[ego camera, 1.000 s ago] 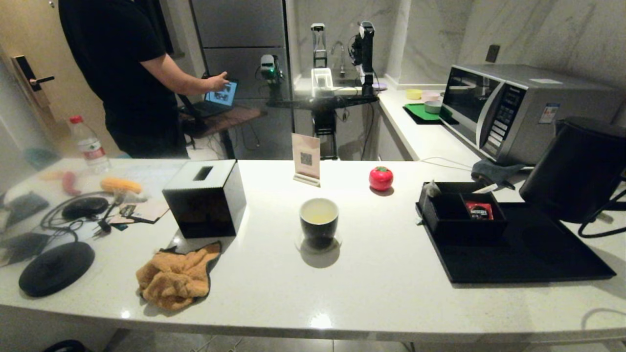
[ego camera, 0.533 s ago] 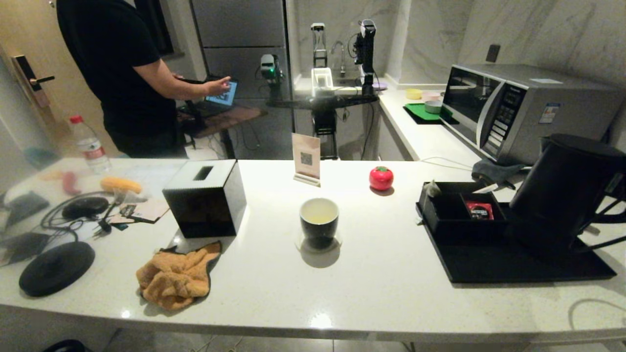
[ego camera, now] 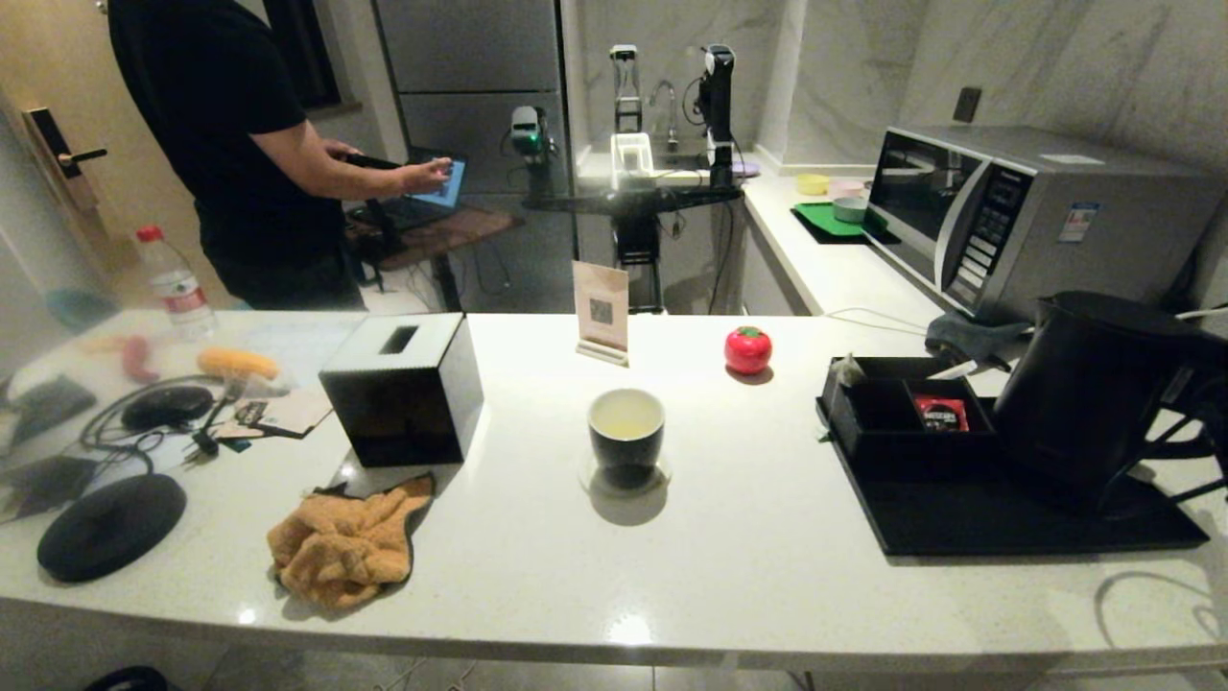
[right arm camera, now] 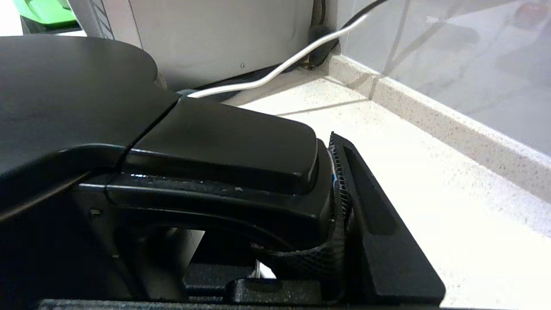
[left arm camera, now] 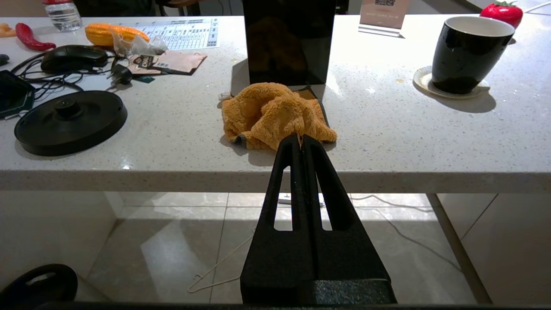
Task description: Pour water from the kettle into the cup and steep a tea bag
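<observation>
The right gripper (right arm camera: 301, 215), clamped on the kettle (ego camera: 1089, 393) handle, is setting it on the tray's (ego camera: 959, 518) right edge, pouring done.

Very little lettering comes through here. The small upright white card stand (ego camera: 601, 313) at the back of the counter carries a square QR-style code, pattern visible but nothing to read off it. The square red-and-black packet (ego camera: 939, 412) in the low black compartment box (ego camera: 902, 422) bears a line of white lettering, too small to make out. The silver microwave oven (ego camera: 1027, 216) has a white sticker with a blue patch on its side, print illegible. In the left wrist view, a white printed sheet (left arm camera: 181, 32) lies flat with a grid of rows, characters unreadable. The brown paper sachet (left arm camera: 172, 62) beside it shows a dark printed logo, not legible
</observation>
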`<state>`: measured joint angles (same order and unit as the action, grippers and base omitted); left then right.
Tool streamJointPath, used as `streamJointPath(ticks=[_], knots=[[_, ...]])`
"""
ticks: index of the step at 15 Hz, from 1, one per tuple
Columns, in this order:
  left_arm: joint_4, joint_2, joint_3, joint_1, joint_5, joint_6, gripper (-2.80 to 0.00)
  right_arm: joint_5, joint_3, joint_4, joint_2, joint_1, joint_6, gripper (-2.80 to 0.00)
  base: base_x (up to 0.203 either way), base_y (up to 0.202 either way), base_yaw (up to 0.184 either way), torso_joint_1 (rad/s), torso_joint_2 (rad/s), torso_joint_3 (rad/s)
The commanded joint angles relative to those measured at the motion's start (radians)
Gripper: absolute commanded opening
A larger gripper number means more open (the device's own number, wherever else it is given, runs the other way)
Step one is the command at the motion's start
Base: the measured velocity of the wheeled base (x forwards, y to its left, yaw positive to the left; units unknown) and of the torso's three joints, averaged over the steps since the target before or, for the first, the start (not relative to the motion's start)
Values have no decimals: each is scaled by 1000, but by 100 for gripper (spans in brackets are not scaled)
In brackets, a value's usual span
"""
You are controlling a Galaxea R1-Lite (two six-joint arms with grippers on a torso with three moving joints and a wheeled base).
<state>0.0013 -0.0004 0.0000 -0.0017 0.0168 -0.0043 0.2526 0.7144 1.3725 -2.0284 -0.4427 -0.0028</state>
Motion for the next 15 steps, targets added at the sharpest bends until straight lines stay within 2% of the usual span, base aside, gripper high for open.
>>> streamJointPath(ticks=[1, 15], knots=[[0, 0, 0, 0, 0, 0, -280, 1, -10, 5, -30, 0, 0, -280, 0, 0, 0, 0, 0, 0], [0, 0, 0, 0, 0, 0, -280, 2, -27, 142, -110, -1, -3, -280, 0, 0, 0, 0, 0, 0]])
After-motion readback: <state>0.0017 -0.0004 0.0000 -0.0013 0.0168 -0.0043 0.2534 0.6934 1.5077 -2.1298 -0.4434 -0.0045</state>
